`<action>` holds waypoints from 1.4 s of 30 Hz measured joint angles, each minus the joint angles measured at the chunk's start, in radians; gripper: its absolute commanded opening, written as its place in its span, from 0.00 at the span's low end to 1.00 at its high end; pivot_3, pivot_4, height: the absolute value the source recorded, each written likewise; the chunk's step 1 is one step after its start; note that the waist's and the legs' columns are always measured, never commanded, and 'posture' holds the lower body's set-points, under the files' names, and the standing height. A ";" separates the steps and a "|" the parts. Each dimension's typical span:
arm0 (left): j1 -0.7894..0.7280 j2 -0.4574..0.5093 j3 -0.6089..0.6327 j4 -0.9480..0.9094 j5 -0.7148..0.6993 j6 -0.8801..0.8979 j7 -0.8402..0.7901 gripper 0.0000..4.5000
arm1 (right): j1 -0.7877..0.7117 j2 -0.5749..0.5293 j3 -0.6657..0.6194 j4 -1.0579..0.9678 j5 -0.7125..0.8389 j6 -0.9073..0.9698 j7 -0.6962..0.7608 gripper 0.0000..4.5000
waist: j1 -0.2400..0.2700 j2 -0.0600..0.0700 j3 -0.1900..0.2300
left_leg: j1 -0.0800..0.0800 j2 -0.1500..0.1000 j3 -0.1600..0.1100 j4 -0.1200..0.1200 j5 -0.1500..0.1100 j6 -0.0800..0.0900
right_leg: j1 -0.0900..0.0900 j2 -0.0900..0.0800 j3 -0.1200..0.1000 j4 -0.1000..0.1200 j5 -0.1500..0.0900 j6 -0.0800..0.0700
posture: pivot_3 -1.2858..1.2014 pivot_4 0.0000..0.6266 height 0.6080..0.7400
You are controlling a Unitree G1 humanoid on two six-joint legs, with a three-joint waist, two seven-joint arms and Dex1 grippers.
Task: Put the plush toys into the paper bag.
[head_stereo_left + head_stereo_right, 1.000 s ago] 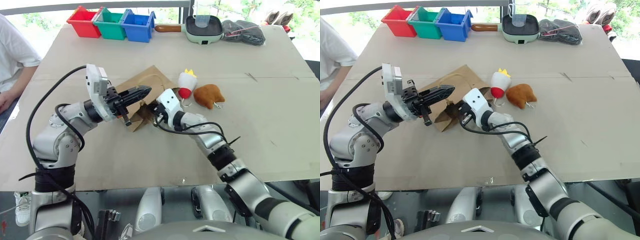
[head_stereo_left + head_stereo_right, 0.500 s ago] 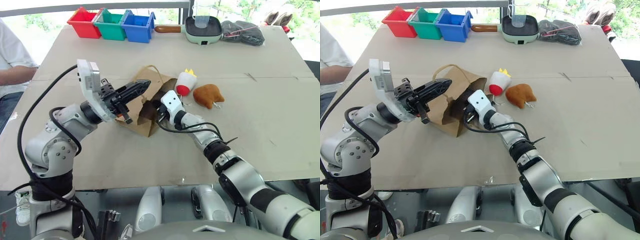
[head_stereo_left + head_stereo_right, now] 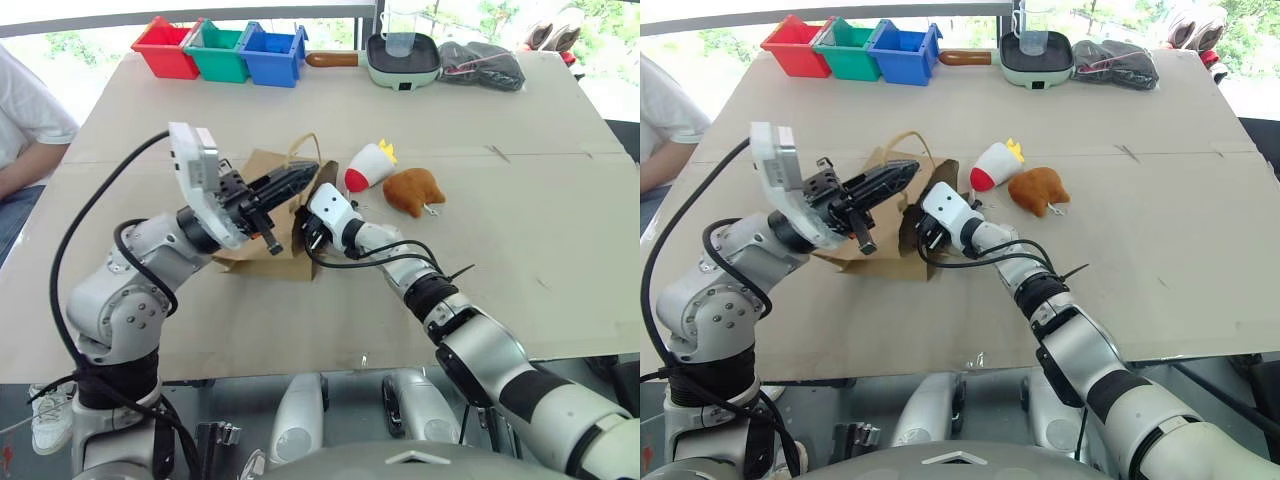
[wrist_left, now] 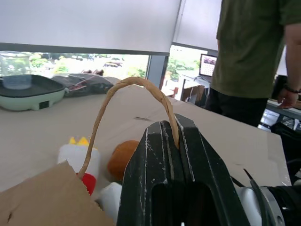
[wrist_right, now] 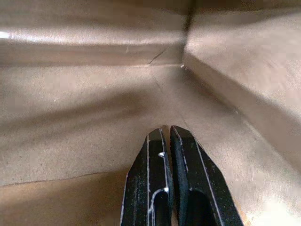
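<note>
Two arms meet at the paper bag [image 3: 262, 235], which lies left of the frame's centre on the table [image 3: 520, 230] with its mouth toward the right. The left gripper [image 3: 297, 179] is closed on a handle [image 4: 123, 96] — the cord sits pinched between its tips. The right gripper [image 5: 164, 136] reaches inside the bag, fingers pressed together on nothing. Both plush toys — the fries toy [image 3: 368, 167] and the chicken toy [image 3: 415, 189] — lie just right of the bag, outside it.
</note>
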State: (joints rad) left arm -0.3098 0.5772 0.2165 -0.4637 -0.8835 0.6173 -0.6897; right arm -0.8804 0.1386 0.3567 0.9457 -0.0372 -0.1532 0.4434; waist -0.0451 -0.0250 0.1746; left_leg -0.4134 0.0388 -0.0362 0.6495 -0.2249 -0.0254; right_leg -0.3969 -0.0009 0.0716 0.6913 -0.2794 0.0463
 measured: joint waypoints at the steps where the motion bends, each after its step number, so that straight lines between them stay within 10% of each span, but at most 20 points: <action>1: 0.001 -0.009 -0.017 0.000 0.012 -0.013 -0.004 0.01 | 0.007 0.000 0.008 -0.038 0.004 0.031 0.025 0.00 | 0.001 0.000 0.000 | -0.001 0.000 0.000 0.000 0.000 0.000 | -0.001 0.000 0.000 0.000 0.000 0.000 | 0.52 0.24 1.00; 23: -0.277 -0.221 -0.267 0.342 0.218 -0.263 -0.291 0.01 | 0.360 -0.342 0.012 -0.860 0.003 0.448 0.250 0.00 | 0.002 0.001 0.000 | -0.003 -0.001 0.001 0.000 0.000 0.000 | 0.000 0.000 0.000 -0.006 0.000 0.000 | 0.52 0.24 1.00; 42: -0.215 -0.112 -0.127 0.119 0.178 -0.132 -0.128 0.01 | 0.207 -0.064 0.018 -0.306 -0.022 0.101 0.150 0.00 | -0.003 0.000 -0.001 | 0.001 0.001 0.000 0.000 0.000 0.000 | 0.002 0.001 0.001 -0.003 0.000 0.000 | 0.52 0.24 1.00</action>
State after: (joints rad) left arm -0.5251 0.4652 0.0900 -0.3450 -0.7053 0.4856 -0.8172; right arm -0.6734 0.0751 0.3751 0.6399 -0.0596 -0.0521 0.5929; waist -0.0486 -0.0253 0.1738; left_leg -0.4126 0.0393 -0.0360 0.6490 -0.2250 -0.0253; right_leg -0.3952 -0.0003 0.0723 0.6881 -0.2795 0.0467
